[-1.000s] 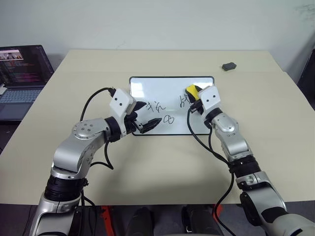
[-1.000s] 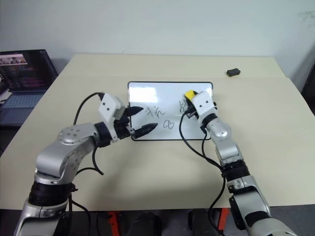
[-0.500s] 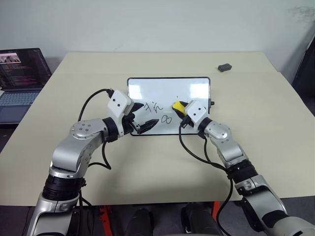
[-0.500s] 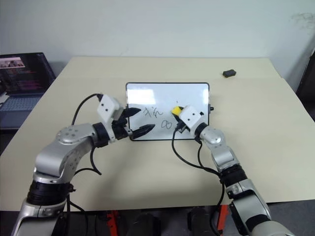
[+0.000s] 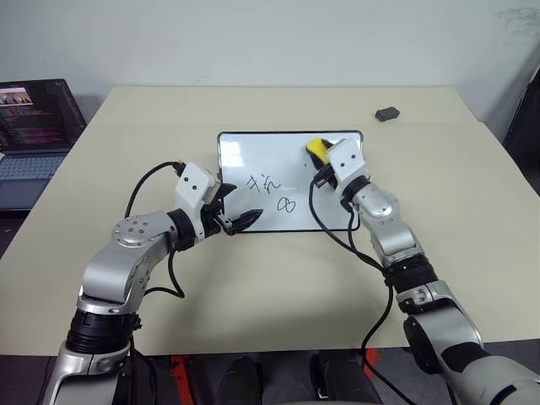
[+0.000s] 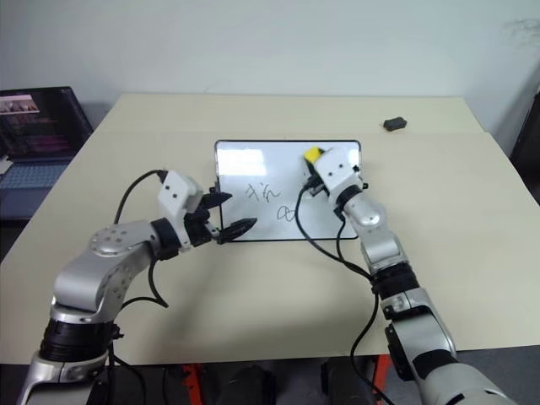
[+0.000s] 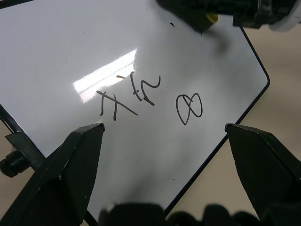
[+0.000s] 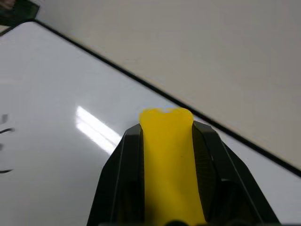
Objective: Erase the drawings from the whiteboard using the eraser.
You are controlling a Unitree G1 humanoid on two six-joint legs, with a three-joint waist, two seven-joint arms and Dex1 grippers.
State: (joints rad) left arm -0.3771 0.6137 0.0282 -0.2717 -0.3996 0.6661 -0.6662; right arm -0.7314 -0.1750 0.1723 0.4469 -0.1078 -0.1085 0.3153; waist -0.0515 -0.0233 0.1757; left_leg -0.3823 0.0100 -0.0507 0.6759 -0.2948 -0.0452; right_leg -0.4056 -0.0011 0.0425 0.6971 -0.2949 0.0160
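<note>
The whiteboard [image 5: 251, 152] lies flat at the table's middle. The drawings [image 5: 264, 182] are black squiggles near its centre, with a small looped figure [image 5: 287, 203] just right of them. My right gripper [image 5: 321, 159] is shut on the yellow eraser [image 5: 315, 148] over the board's far right part. In the right wrist view the eraser [image 8: 168, 160] sits between the two black fingers [image 8: 123, 165]. My left gripper [image 5: 239, 205] stands open over the board's near left corner, nothing in it. The left wrist view has the squiggles [image 7: 131, 93] and the loop [image 7: 189, 109] ahead of it.
A laptop [image 5: 34, 126] with a lit screen sits off the table's left side. A small dark grey lump [image 5: 387, 113] lies at the far right of the beige table [image 5: 278, 278]. Cables hang from both wrists.
My right gripper swept the eraser down-left towards the loop, then back to the board's far right. The squiggle on the board's right side is gone. The left gripper drew back slightly left.
</note>
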